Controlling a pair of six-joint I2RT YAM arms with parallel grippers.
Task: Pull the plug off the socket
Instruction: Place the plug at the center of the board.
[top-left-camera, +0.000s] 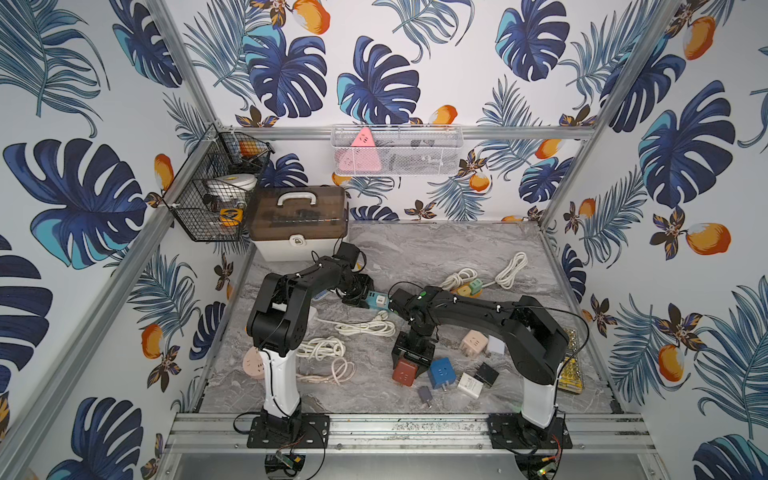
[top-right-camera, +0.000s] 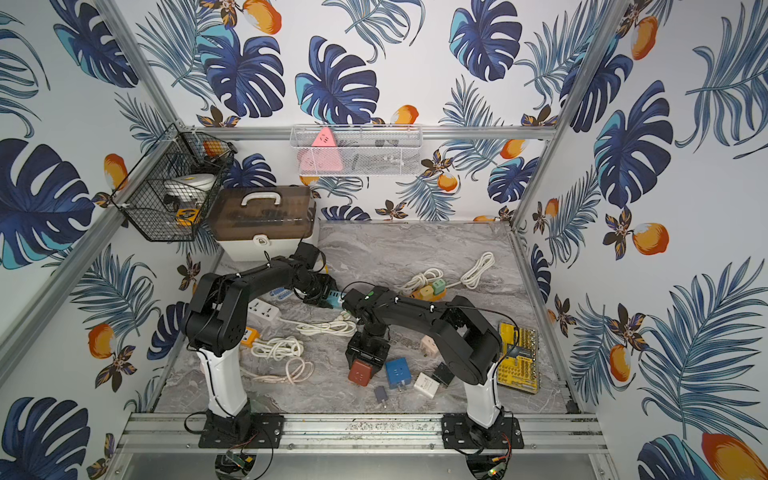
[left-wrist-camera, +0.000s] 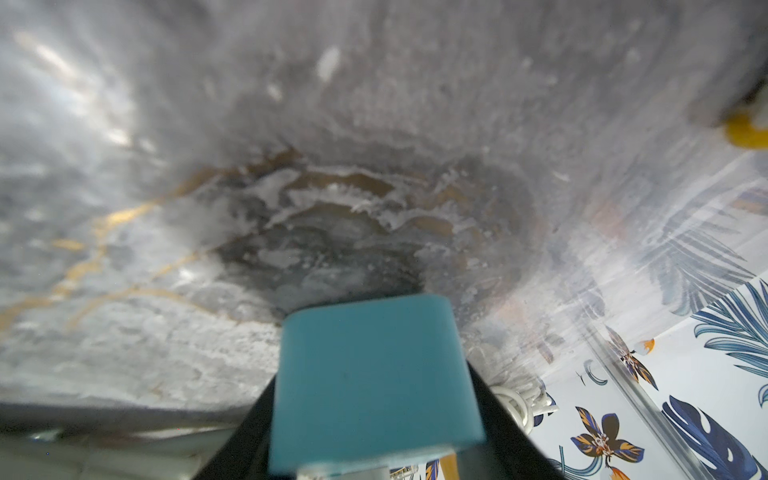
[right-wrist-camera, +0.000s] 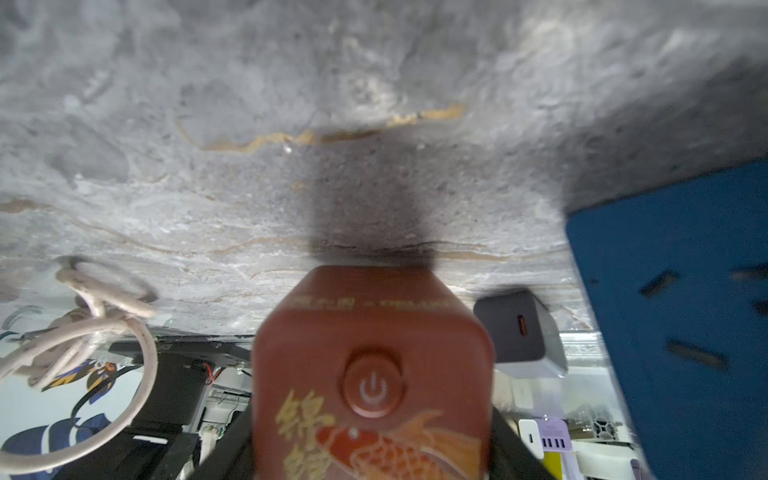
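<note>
Teal plastic socket (left-wrist-camera: 370, 374) is sitting clamped in the left gripper (top-left-camera: 356, 296); well apart on its right, the right gripper (top-left-camera: 409, 359) is clenching the red plug cube (right-wrist-camera: 374, 365) near the marble table (top-left-camera: 415, 249). Rigid, light and slick-sided, it is probably wanting flat-face pressure, with a blue cube (top-left-camera: 441, 372) crowding beside the jaws and open marble lying ahead.

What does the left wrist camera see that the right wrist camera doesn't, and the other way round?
Left wrist only: a teal block gripped in the left tool, and a white cable coil. Right wrist only: a red cube with a power button and gold fish, gripped in the right tool, plus a blue cube, a dark charger and a pinkish cable loop. Both: the grey marble tabletop, with a gripped block in front.
</note>
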